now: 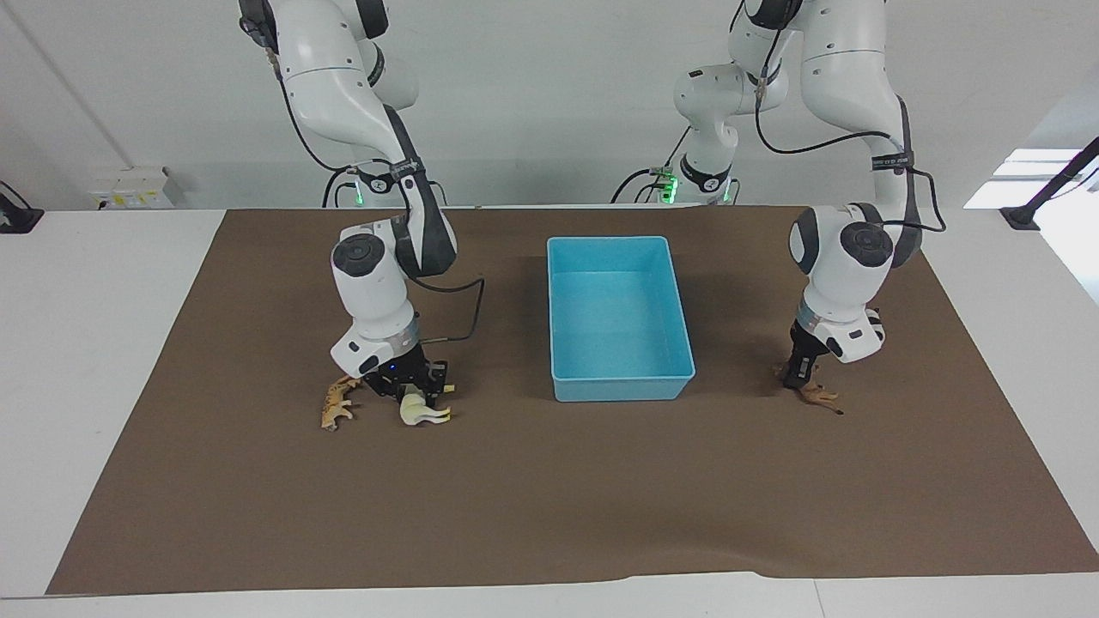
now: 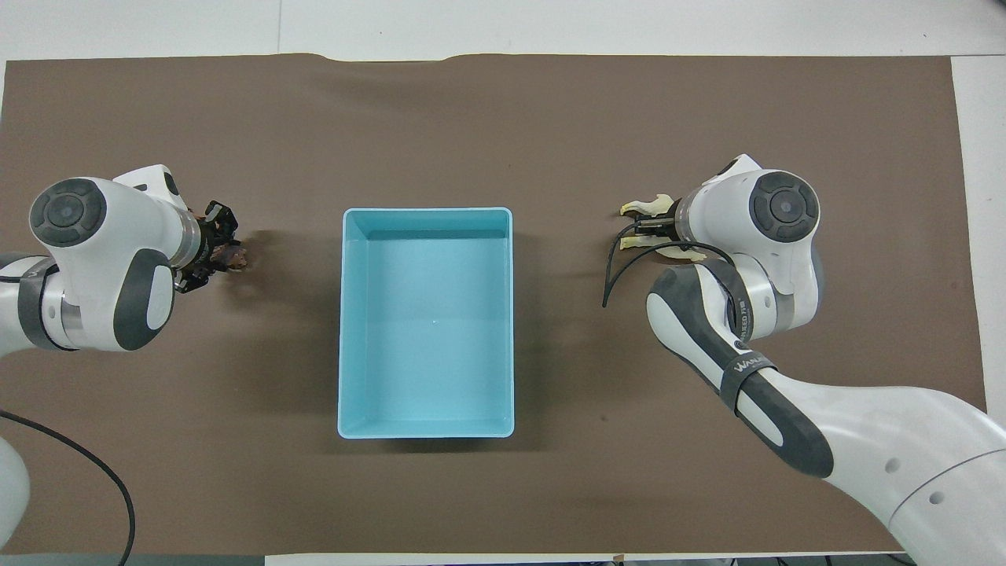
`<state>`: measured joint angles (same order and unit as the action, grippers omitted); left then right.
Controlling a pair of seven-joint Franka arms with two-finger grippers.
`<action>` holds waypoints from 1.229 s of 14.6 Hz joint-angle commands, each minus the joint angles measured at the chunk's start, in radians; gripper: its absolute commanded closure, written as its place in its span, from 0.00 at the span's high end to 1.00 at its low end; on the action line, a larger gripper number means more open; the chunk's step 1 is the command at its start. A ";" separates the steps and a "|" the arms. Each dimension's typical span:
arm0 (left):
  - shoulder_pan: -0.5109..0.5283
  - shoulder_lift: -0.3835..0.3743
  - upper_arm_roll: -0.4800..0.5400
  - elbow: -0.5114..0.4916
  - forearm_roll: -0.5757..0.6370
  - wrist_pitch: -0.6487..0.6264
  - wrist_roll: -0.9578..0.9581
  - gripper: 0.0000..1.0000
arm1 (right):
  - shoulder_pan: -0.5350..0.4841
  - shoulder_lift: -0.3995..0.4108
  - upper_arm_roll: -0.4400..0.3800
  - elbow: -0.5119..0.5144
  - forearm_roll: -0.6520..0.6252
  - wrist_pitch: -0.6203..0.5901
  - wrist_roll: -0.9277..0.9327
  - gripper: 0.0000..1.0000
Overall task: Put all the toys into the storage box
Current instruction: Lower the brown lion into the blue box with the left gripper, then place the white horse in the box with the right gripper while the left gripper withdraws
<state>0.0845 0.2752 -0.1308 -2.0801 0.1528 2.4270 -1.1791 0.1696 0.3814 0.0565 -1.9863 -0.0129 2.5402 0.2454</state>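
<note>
Facing view: left gripper (image 1: 804, 382) down on the mat (image 1: 549, 481), jaws clamped on the brown lion (image 1: 817, 395). Right gripper (image 1: 412, 393) closed around the cream-white horse (image 1: 422, 412). Storage box (image 1: 620, 388) sits between both grippers.

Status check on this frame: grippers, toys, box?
Left gripper shut on brown lion. Right gripper closed around cream horse; spotted cat beside it. Blue storage box empty, path clear.
</note>
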 commanded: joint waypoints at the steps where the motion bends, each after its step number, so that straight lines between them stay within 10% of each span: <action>1: -0.008 -0.007 0.000 0.043 0.017 -0.023 -0.016 0.00 | 0.007 -0.015 0.000 0.073 -0.036 -0.146 -0.017 0.00; 5: -0.089 -0.030 -0.064 0.331 -0.102 -0.412 -0.020 0.00 | 0.002 -0.024 0.002 0.194 -0.062 -0.293 -0.011 0.00; 10: -0.323 -0.157 -0.116 0.257 -0.157 -0.537 -0.085 0.00 | -0.025 -0.055 -0.001 0.414 -0.055 -0.552 -0.018 0.00; 11: -0.362 -0.184 -0.113 0.206 -0.157 -0.502 -0.092 0.22 | -0.021 -0.055 -0.001 0.417 -0.052 -0.558 -0.018 0.00; 12: -0.382 -0.206 -0.112 0.151 -0.157 -0.462 -0.093 0.90 | -0.019 -0.055 -0.001 0.419 -0.050 -0.560 -0.015 0.00; 18: -0.211 -0.269 -0.101 0.126 -0.156 -0.513 0.262 1.00 | -0.012 -0.055 0.000 0.431 -0.045 -0.564 -0.009 0.00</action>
<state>-0.2370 0.0623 -0.2362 -1.9074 0.0134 1.9313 -1.1489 0.1549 0.3207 0.0517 -1.5817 -0.0642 1.9904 0.2449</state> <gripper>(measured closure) 0.000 0.590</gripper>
